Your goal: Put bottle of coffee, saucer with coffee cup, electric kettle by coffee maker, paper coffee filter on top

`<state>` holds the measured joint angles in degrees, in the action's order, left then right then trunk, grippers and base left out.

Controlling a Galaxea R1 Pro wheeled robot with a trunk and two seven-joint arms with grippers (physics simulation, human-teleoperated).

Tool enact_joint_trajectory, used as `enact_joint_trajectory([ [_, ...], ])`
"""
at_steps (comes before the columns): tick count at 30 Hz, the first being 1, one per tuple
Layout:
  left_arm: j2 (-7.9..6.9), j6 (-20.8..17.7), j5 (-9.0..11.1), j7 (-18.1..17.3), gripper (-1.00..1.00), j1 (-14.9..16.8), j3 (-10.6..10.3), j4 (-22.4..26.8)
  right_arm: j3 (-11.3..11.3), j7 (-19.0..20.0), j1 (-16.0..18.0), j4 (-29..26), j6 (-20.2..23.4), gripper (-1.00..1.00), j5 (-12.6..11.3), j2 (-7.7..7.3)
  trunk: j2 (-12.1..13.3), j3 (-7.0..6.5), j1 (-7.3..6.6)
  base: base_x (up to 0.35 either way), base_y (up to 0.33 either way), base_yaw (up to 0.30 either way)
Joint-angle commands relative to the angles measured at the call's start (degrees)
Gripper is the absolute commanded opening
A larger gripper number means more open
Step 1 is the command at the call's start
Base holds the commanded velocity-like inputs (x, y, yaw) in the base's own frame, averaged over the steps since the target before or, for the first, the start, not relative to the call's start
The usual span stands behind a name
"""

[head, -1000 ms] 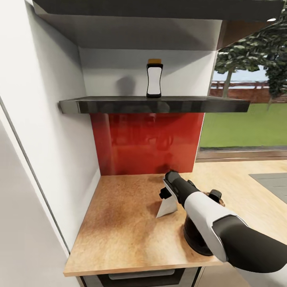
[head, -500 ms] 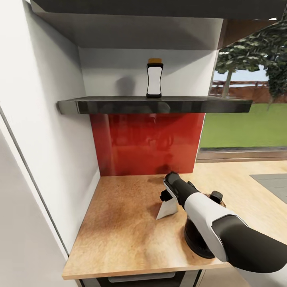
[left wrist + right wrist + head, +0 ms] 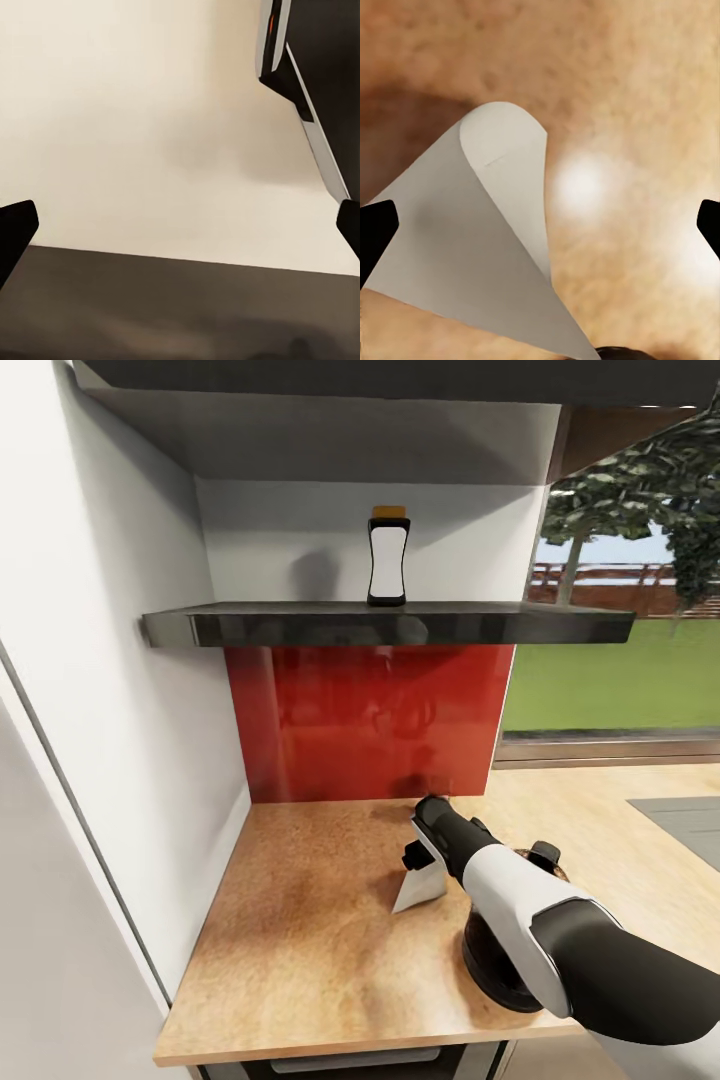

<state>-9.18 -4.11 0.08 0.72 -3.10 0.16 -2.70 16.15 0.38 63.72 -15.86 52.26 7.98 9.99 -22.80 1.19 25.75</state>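
Kettle (image 3: 500,960) half hidden behind arm

Bottle of coffee (image 3: 387,556) on kitchen shelf (image 3: 400,624)

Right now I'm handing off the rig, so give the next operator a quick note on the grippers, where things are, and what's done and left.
Right gripper: open, over the paper coffee filter on the kitchen countertop; nothing held.
Left gripper: open, empty, facing a pale wall.
Bottle of coffee: upright on the kitchen shelf.
Electric kettle: on the countertop, partly behind the right arm.
Done: nothing confirmed.
Left: filter, bottle, saucer with cup, kettle placement.
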Motion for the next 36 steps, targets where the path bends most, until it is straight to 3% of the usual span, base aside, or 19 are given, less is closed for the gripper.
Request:
enact_joint_trajectory([
  [1, -0.01, -0.19, 0.0, 0.07, 1.0, 0.02, 0.02, 0.07, 0.11, 0.04, 0.05, -0.03, 0.24, 1.0, 0.2, 0.01, -0.12, 0.12, 0.04, 0.0, 0.0, 0.0],
  [21, -0.05, -0.2, 0.0, 0.07, 1.0, 0.01, 0.08, 0.07, 0.11, 0.2, 0.05, 1.25, 0.29, 1.0, 0.11, 0.01, -0.12, 0.12, 0.04, 0.0, 0.0, 0.0],
  [27, -0.05, -0.2, 0.0, 0.07, 1.0, 0.0, 0.08, 0.02, 0.11, 6.76, 0.07, 1.19, 0.37, 1.0, 0.26, 0.01, -0.12, 0.12, 0.04, 0.0, 0.0, 0.0],
  [36, -0.05, -0.19, 0.0, 0.07, 1.0, -0.05, 0.1, 0.06, 0.11, 7.47, 0.04, 1.18, 0.31, 1.0, 0.26, 0.01, -0.12, 0.12, 0.04, 0.0, 0.0, 0.0],
])
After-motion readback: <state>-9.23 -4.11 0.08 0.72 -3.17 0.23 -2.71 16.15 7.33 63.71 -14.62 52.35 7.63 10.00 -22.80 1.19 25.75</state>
